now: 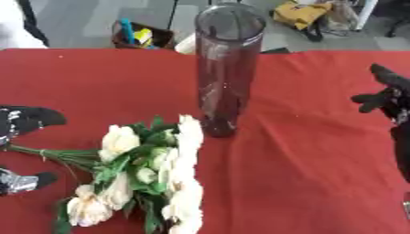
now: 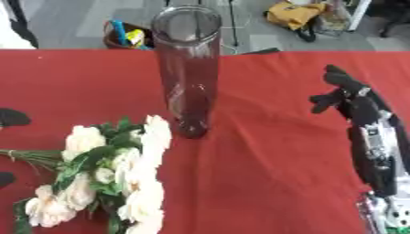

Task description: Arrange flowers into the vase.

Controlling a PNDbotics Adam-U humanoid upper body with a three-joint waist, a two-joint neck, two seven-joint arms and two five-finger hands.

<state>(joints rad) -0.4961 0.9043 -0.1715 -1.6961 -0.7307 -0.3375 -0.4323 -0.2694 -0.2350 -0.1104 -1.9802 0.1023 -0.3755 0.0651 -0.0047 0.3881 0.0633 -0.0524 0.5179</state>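
1. The bench in front of me is covered with a red cloth that shows a few soft creases.
2. The vase — a tall, clear, dark-tinted glass cylinder — stands upright near the middle of the bench, slightly toward 12 o'clock. I see nothing inside it.
3. The flowers lie flat on the cloth at about 7 o'clock from the vase's base. They are a bunch of cream-white blooms with green leaves; the nearest bloom lies just beside the vase's foot, though I cannot tell whether it touches.
4. The green stems run from the blooms toward 9 o'clock, in between my left hand's fingers.
5. My left robot hand shows at 9 o'clock, its dark fingers spread apart — one part above the stems and another below them. The stems pass through that gap, and I cannot tell whether the fingers touch them.
6. My right robot hand is at 3 o'clock, well apart from the vase, fingers extended and relaxed, thumb pointing toward the vase, holding nothing.
7. Beyond the bench at 12 o'clock, a brown basket with blue and yellow items sits on the grey floor, and a yellow bag lies toward 1 o'clock.
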